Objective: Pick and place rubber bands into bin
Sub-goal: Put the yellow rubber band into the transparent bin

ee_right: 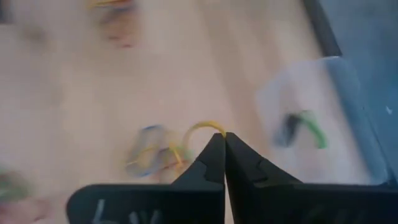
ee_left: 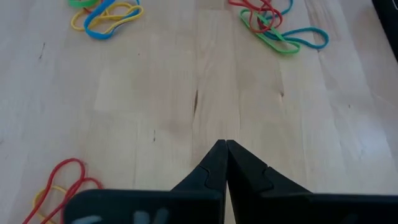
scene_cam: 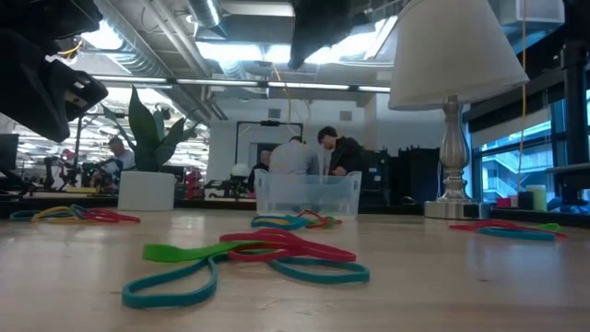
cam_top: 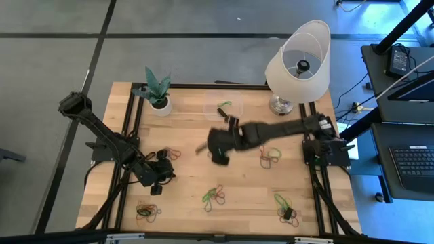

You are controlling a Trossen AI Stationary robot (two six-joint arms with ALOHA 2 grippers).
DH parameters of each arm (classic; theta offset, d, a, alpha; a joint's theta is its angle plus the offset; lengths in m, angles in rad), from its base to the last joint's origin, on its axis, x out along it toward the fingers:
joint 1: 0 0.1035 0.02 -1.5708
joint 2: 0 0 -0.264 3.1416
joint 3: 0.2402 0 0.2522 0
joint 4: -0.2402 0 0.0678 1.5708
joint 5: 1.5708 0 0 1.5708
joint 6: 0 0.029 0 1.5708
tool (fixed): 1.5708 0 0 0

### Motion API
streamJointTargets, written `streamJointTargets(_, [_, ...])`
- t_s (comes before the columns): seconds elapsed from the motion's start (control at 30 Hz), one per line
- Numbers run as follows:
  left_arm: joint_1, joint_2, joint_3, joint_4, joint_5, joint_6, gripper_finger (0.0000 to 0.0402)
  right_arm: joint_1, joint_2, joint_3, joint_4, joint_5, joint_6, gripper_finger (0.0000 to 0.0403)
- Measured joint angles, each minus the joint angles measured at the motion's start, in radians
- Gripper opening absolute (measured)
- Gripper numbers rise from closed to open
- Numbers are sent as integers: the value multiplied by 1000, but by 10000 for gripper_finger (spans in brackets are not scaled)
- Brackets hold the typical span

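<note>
Rubber bands [scene_cam: 249, 258] stretch crosswise before the broadside bin [scene_cam: 307, 195].

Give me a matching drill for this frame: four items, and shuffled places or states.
Items:
1. bin
2. lamp
3. plant pot
4. left gripper

Places or states:
A. far right corner of the table
B. shut, low over bare wood
C. far left part of the table, holding a green plant
D. far edge near the middle, a green band inside

Pairs: 1-D, 2-A, 3-C, 4-B
</note>
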Motion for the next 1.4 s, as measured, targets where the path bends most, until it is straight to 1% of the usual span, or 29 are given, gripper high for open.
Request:
streamJointTargets(0.17, [1, 0, 0, 0, -36, -4, 2, -166, 0, 0, 40, -39, -137, 0])
streamJointTargets(0.3, [21, 0, 0, 0, -72, -58, 3, -288, -5, 0, 83, -80, -238, 0])
streamJointTargets(0.43, [58, 0, 0, -2, -105, -99, 2, -393, -17, 0, 135, -127, -328, 0])
streamJointTargets(0.53, [91, 0, 0, -2, -131, -121, 3, -454, -18, 0, 157, -141, -394, 0])
streamJointTargets(0.67, [143, 0, 0, -2, -136, -124, 2, -524, -20, -28, 168, -254, -426, 0])
streamJointTargets(0.8, [194, 0, 0, -2, -136, -125, 3, -563, -19, -116, 179, -281, -432, 0])
streamJointTargets(1.0, [248, 0, 0, 3, -129, -124, 2, -575, -18, -268, 293, -308, -474, 0])
streamJointTargets(1.1, [264, 0, 0, 10, -127, -124, 3, -575, -18, -325, 372, -312, -474, 0])
streamJointTargets(1.23, [281, 0, 0, 13, -126, -124, 2, -575, -18, -402, 468, -357, -474, 0])
streamJointTargets(1.4, [289, 0, 0, 17, -126, -125, 3, -575, -17, -489, 533, -360, -477, 0])
